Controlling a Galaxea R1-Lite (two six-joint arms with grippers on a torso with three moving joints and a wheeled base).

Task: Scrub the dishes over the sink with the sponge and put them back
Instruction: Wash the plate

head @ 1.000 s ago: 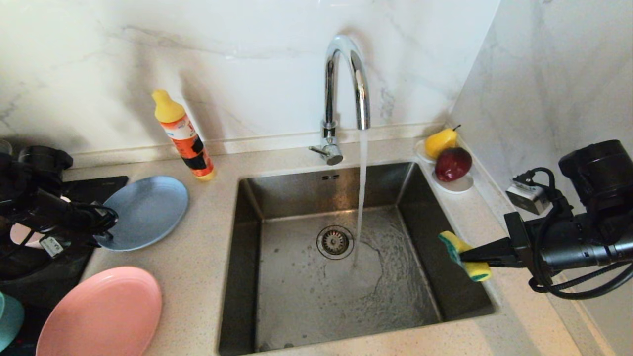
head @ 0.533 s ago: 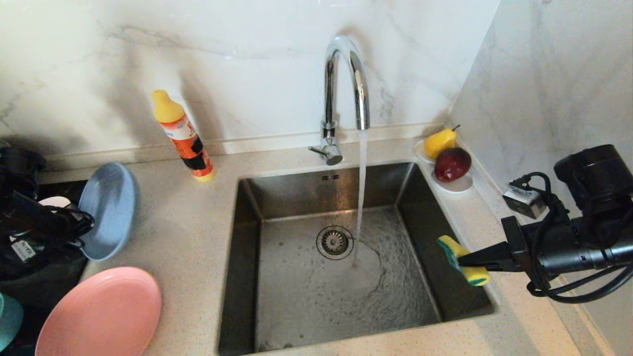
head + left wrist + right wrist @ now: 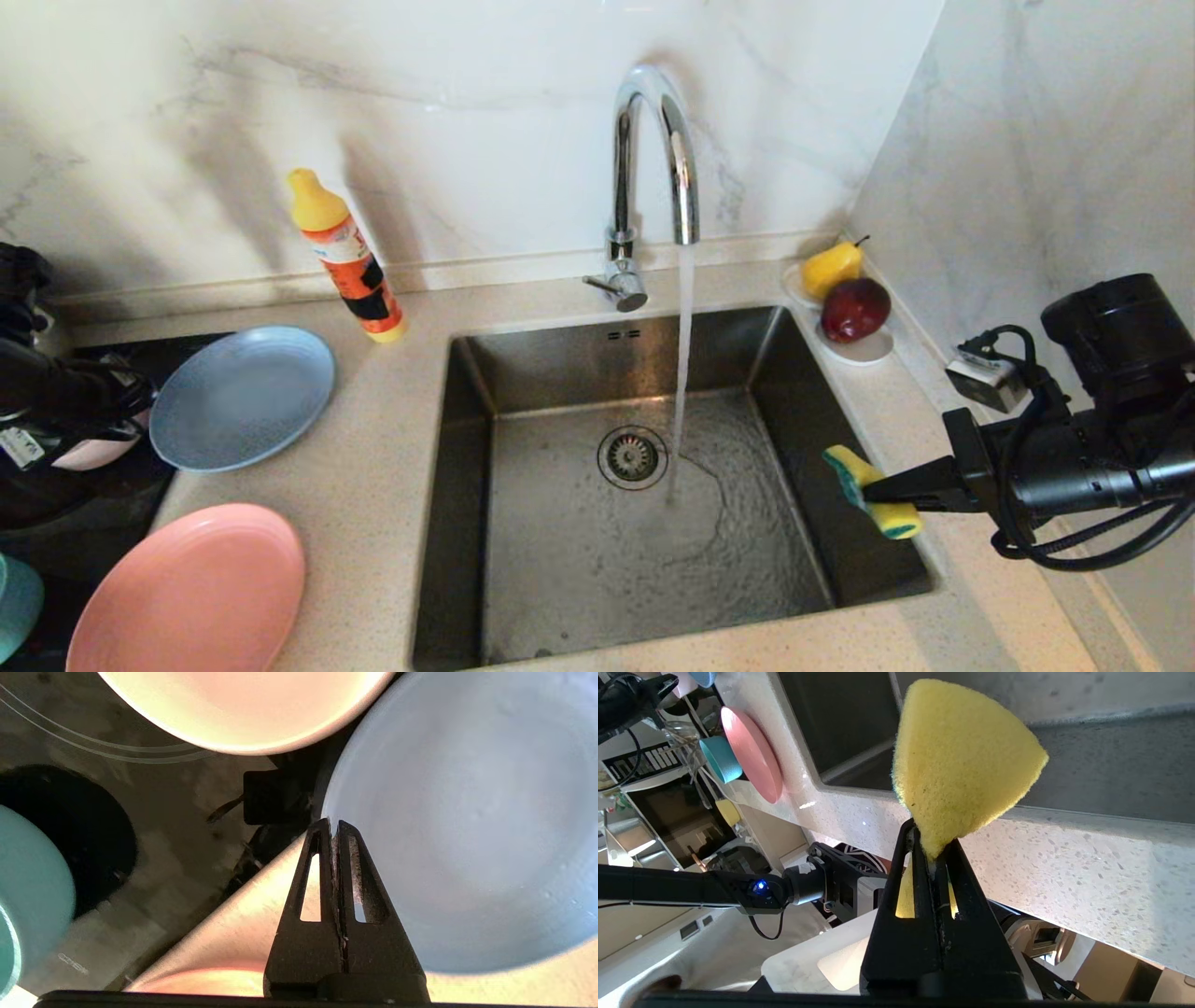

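Note:
My left gripper (image 3: pixel 140 403) at the far left is shut on the left rim of the grey-blue plate (image 3: pixel 241 397), which hangs nearly level just above the counter; in the left wrist view the left gripper (image 3: pixel 334 823) pinches the plate (image 3: pixel 467 835) at its edge. The pale pink bowl (image 3: pixel 243 704) and the teal bowl (image 3: pixel 28 896) sit close by. The salmon-pink plate (image 3: pixel 187 593) lies at the front left. Over the right edge of the sink (image 3: pixel 560 597), my right gripper (image 3: pixel 873 492) is shut on the yellow-green sponge (image 3: pixel 878 511), also seen as the sponge (image 3: pixel 962 760).
Water runs from the chrome faucet (image 3: pixel 653 149) into the basin beside the drain strainer (image 3: pixel 632 456). An orange detergent bottle (image 3: pixel 345 257) stands at the back left. A white dish with a pear (image 3: pixel 831 268) and a red apple (image 3: pixel 854 309) sits in the back right corner.
The left gripper closed on the grey-blue plate's rim, tipped it up on edge, then brought it back nearly level and a little to the left. The right arm with the sponge barely moved.

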